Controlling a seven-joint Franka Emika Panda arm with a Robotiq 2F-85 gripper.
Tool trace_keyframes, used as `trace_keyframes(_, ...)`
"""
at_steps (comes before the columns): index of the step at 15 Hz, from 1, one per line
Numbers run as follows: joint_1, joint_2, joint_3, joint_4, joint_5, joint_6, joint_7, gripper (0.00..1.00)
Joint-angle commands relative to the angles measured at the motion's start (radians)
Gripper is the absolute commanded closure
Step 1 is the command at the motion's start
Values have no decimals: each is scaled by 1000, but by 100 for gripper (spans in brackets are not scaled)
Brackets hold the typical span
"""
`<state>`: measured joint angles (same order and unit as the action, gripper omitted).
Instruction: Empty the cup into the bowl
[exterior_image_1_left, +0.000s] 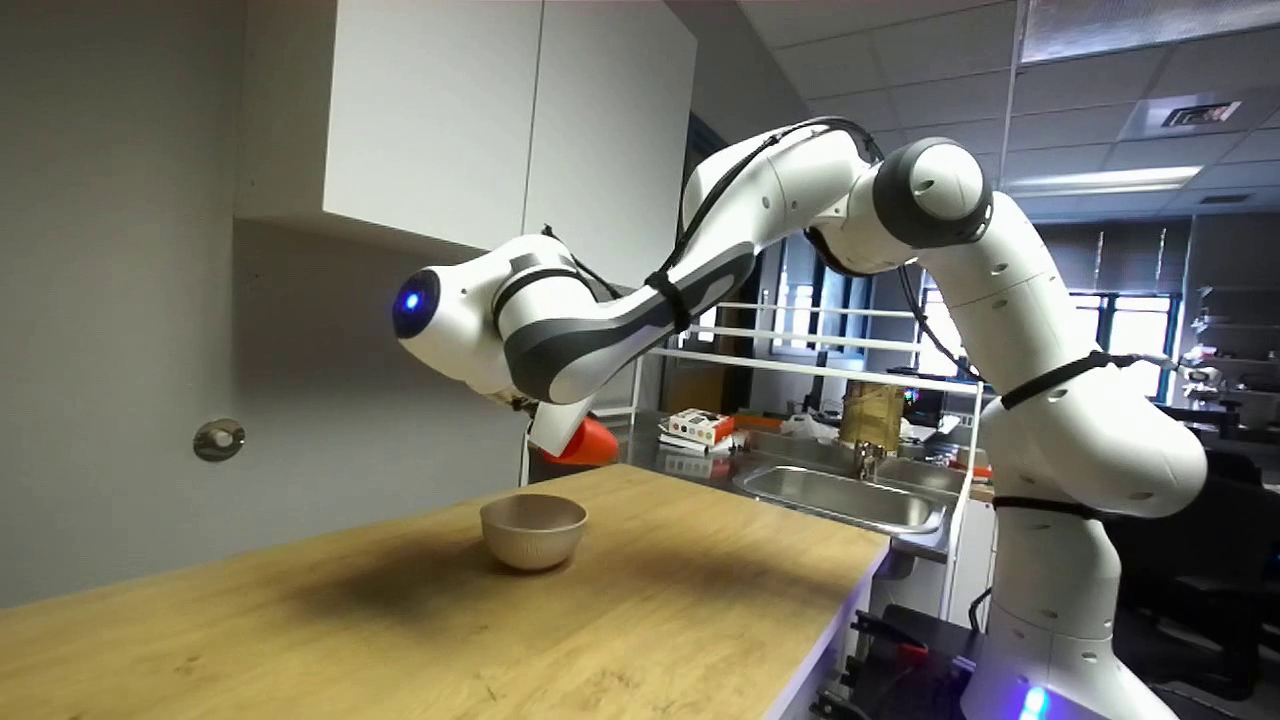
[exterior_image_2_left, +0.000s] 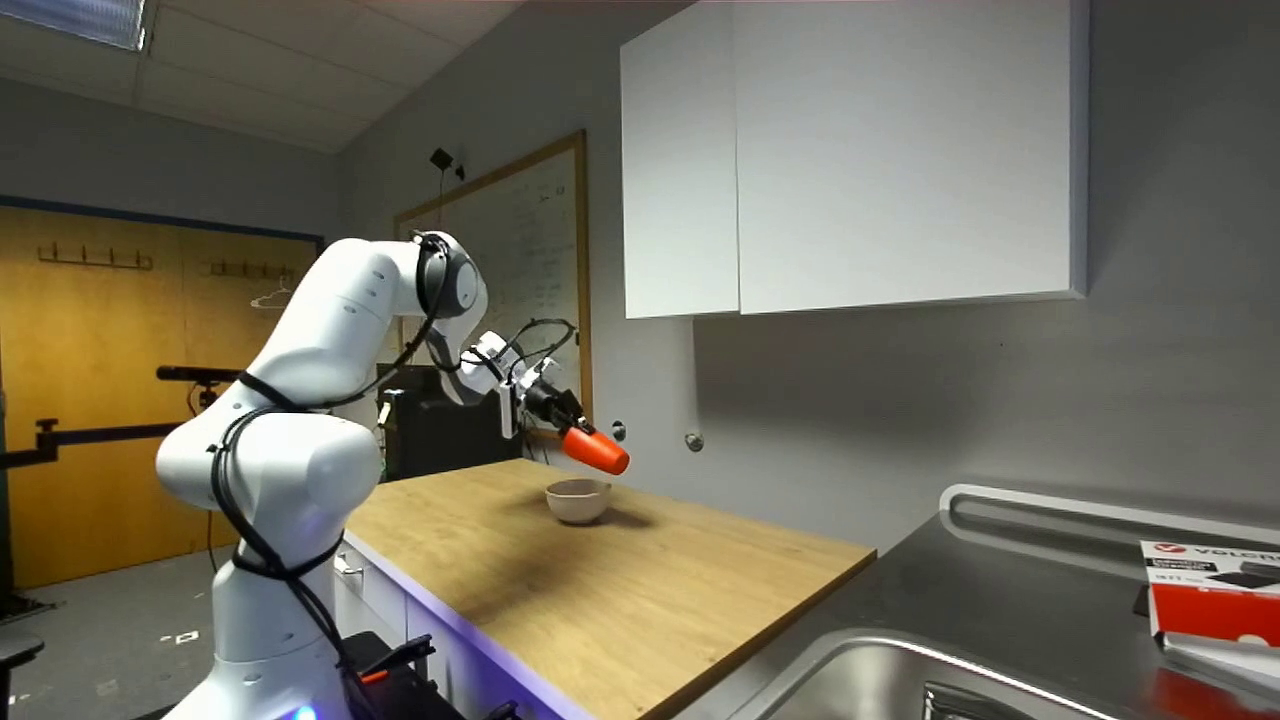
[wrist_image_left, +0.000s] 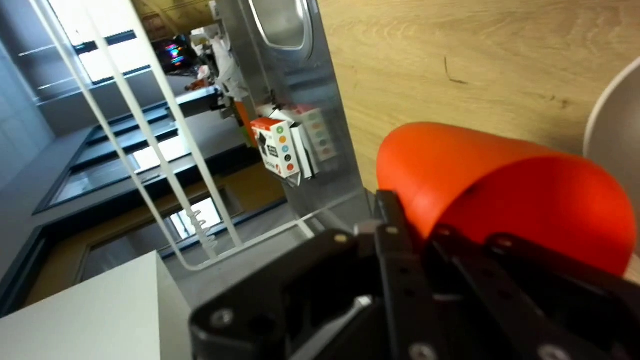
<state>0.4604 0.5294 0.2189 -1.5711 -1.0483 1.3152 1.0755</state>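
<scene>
The red-orange cup (exterior_image_1_left: 588, 445) is held in the air, tilted far onto its side, above the wooden table. It also shows in an exterior view (exterior_image_2_left: 597, 451) and in the wrist view (wrist_image_left: 440, 155), where its mouth faces the bowl's side. The visible inside is plain red with a small dark spot. My gripper (wrist_image_left: 417, 230) is shut on the cup's wall near the rim; it shows in an exterior view too (exterior_image_2_left: 572, 415). The cream-white bowl (exterior_image_1_left: 533, 545) stands upright below, also in an exterior view (exterior_image_2_left: 577, 503). Only its edge shows in the wrist view (wrist_image_left: 615, 130). Its bottom is hidden.
The wooden table (exterior_image_1_left: 420, 650) runs along a grey wall. A white cabinet (exterior_image_1_left: 440, 120) hangs above the arm's wrist. A metal sink (exterior_image_1_left: 845, 495), a white-and-red box (exterior_image_1_left: 698, 427) and a white rail frame (exterior_image_1_left: 800, 362) stand beyond the table's end.
</scene>
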Motion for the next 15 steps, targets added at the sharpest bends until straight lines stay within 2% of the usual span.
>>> trace_keyframes(1, 66, 119, -30, 135, -113, -107, -23, 99)
trace_keyframes(7, 99, 214, -52, 211, -259, -224, -8, 99)
trace_keyframes(15, 113, 256, -57, 215, -388, -341, 21, 99)
